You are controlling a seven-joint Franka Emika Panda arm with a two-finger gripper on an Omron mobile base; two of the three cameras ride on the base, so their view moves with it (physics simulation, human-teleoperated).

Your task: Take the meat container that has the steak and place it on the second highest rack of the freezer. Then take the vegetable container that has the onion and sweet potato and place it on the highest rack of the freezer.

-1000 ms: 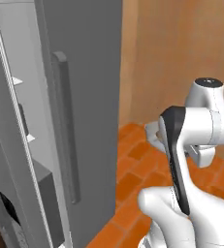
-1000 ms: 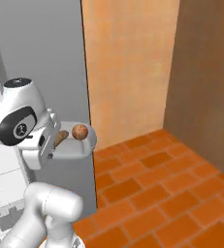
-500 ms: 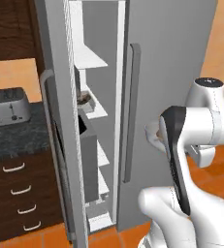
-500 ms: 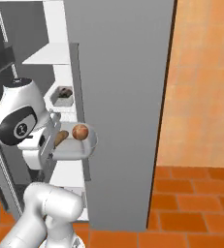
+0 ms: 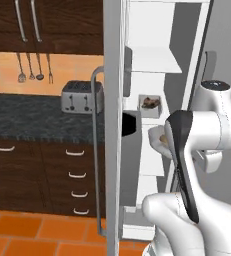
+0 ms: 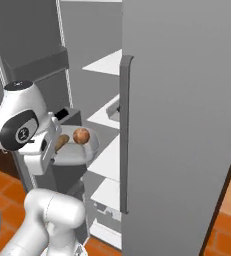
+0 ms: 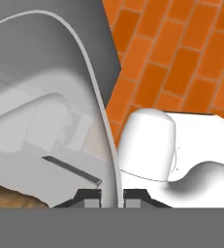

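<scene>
Now gripper point(image 7: 109, 196) clamped tight on rim of vegetable bowl point(image 6: 82, 152), kept level so onion point(image 6: 81, 135) and sweet potato point(image 6: 61, 142) stay inside. Bowl before open freezer point(image 6: 107, 65); steak point(image 5: 149, 103) container already on shelf, highest rack free.

Toaster point(image 5: 81, 96): silver, on the dark counter
Counter point(image 5: 27, 116): dark speckled top, above brown drawers
Drawers point(image 5: 74, 175): dark brown, pale handles, stacked
Utensils point(image 5: 34, 68): hang on the orange wall over the counter
Floor point(image 7: 181, 53): orange brick, far beneath the hand
</scene>
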